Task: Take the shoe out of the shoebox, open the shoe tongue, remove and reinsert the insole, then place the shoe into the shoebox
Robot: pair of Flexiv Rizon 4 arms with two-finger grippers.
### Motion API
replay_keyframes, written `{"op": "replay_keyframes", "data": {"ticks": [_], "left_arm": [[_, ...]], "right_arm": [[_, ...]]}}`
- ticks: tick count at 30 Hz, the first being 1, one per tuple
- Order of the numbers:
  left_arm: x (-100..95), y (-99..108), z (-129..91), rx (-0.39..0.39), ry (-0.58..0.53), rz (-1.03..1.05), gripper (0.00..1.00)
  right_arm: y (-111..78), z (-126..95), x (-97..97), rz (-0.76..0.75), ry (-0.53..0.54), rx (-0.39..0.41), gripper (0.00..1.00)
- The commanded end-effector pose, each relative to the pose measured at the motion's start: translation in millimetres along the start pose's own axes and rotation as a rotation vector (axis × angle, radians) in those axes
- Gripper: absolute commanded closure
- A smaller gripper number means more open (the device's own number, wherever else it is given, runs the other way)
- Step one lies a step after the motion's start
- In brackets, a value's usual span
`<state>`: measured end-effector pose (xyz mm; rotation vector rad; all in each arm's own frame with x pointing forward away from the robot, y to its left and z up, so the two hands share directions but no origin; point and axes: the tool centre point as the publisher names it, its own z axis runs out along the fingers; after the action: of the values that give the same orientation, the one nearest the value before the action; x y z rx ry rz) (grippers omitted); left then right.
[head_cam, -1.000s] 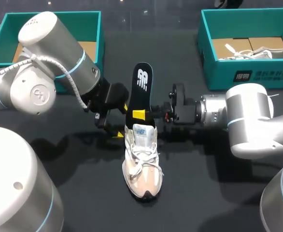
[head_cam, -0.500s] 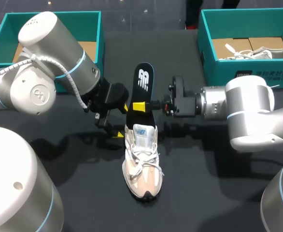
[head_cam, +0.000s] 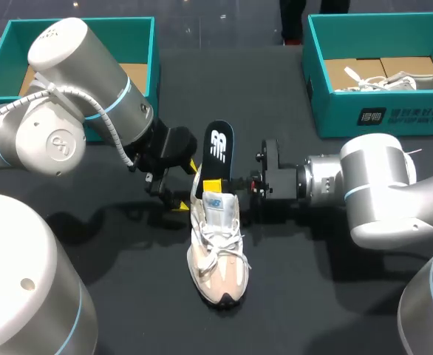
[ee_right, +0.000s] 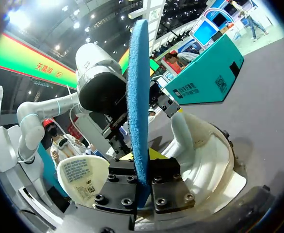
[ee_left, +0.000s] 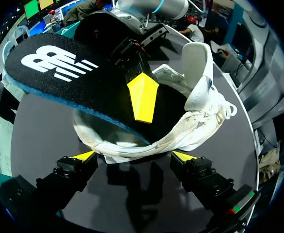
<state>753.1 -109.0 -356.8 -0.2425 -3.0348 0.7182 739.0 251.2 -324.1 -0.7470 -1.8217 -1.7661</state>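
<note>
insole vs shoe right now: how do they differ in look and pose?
The insole is black with a white logo; the shoe is white and beige. The insole slants up out of the shoe's heel opening; the shoe rests sole-down on the table. The right gripper is shut on the insole, not the shoe. Shared: roughly one lengthwise line.

The tabletop (head_cam: 312, 296) is matt black. The shoe (head_cam: 218, 255) is white and cream, with white laces, a pale pink-beige toe and a small blue mark on its tongue. The insole (head_cam: 218, 148) is black on top with a white striped logo, and bright blue along its edge and underside. The left claw (ee_left: 133, 156) and right claw (head_cam: 215, 183) are black with yellow tips. The left arm (head_cam: 76, 74) and right arm (head_cam: 379, 177) are silver-grey with thin light-blue rings. The left box (head_cam: 154, 52) and right box (head_cam: 379, 111), at the tabletop's far corners, are teal with tan cardboard inside. The right box bears black print and holds a white second shoe (head_cam: 408, 80).
</note>
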Motion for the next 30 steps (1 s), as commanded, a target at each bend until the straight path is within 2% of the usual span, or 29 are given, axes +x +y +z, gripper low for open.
{"op": "replay_keyframes", "data": {"ticks": [1, 5, 8, 9, 12, 20, 27, 29, 30], "left_arm": [[-0.2, -0.2, 0.7, -0.001, 0.0, 0.0, 0.0], [-0.2, -0.2, 0.7, -0.001, 0.0, 0.0, 0.0], [-0.2, -0.2, 0.7, -0.001, 0.0, 0.0, 0.0], [-0.2, -0.2, 0.7, -0.001, 0.0, 0.0, 0.0], [-0.2, -0.2, 0.7, -0.001, 0.0, 0.0, 0.0], [-0.2, -0.2, 0.7, -0.001, 0.0, 0.0, 0.0], [-0.2, -0.2, 0.7, -0.001, 0.0, 0.0, 0.0], [-0.2, -0.2, 0.7, -0.001, 0.0, 0.0, 0.0], [-0.2, -0.2, 0.7, -0.001, 0.0, 0.0, 0.0]], "right_arm": [[-10.2, 2.2, 5.0, 0.009, -0.015, -0.012, 1.0], [-8.9, 2.3, 8.4, 0.002, -0.025, -0.012, 0.99], [-2.2, 2.7, 10.0, -0.02, -0.028, -0.01, 0.78], [0.5, 2.9, 10.4, -0.029, -0.028, -0.007, 0.65], [9.6, 3.3, 11.4, -0.062, -0.032, -0.003, 0.64], [31.0, 2.3, 15.7, -0.131, -0.039, 0.021, 0.7], [42.2, -4.5, 7.7, -0.137, -0.045, 0.02, 0.72], [42.7, -5.7, 4.8, -0.131, -0.042, 0.015, 0.8], [42.2, -5.9, 3.6, -0.126, -0.04, 0.013, 1.0]]}}
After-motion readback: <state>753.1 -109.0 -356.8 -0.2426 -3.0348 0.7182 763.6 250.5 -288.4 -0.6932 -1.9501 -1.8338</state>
